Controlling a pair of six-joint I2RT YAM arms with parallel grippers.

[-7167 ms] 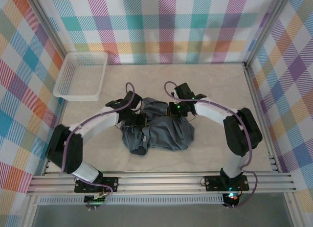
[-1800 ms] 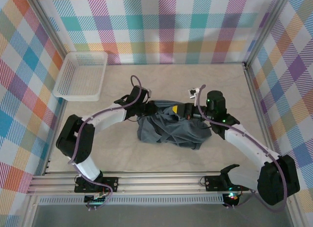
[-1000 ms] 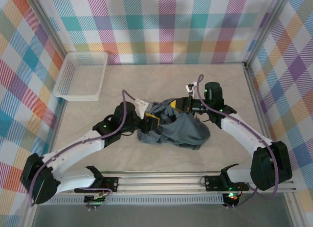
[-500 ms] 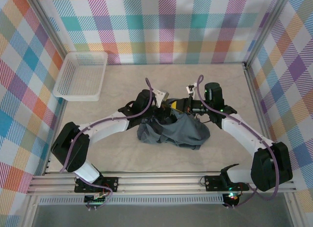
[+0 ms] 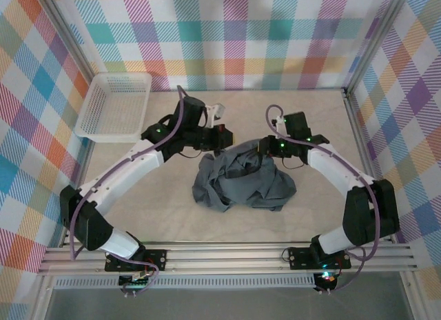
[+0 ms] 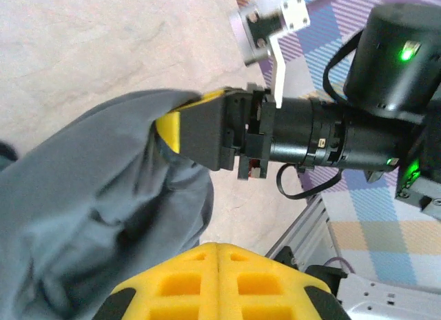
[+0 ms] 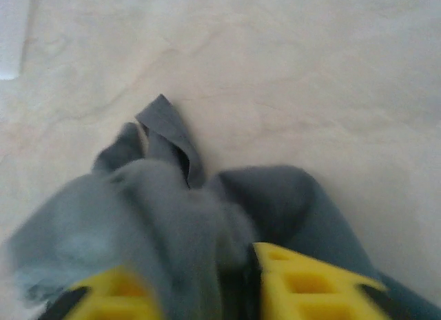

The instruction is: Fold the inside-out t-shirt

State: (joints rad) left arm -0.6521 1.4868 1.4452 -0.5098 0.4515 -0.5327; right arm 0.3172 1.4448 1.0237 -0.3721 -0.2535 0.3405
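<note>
The inside-out t-shirt [image 5: 241,181] lies in a crumpled slate-grey heap mid-table. My left gripper [image 5: 226,136] hovers just beyond its far left edge. In the left wrist view its yellow fingers [image 6: 218,254] are pressed together with nothing between them, and the t-shirt [image 6: 83,196] hangs to the left. My right gripper [image 5: 265,150] sits at the heap's far right edge. In the right wrist view its fingers [image 7: 310,278] stand apart, with a wad of the t-shirt [image 7: 179,203] lying between them; the right gripper [image 7: 207,268] is open. One of its yellow fingers [image 6: 169,129] pokes into the fabric.
A white mesh basket [image 5: 112,76] stands at the back left of the pale tabletop [image 5: 158,210]. Metal frame rails [image 5: 227,254] run along the near edge, and checked walls close in the back and both sides.
My left gripper has shut and pulled back to the far left of the heap. My right gripper's fingers have spread apart. The shirt has slumped into a lower heap.
</note>
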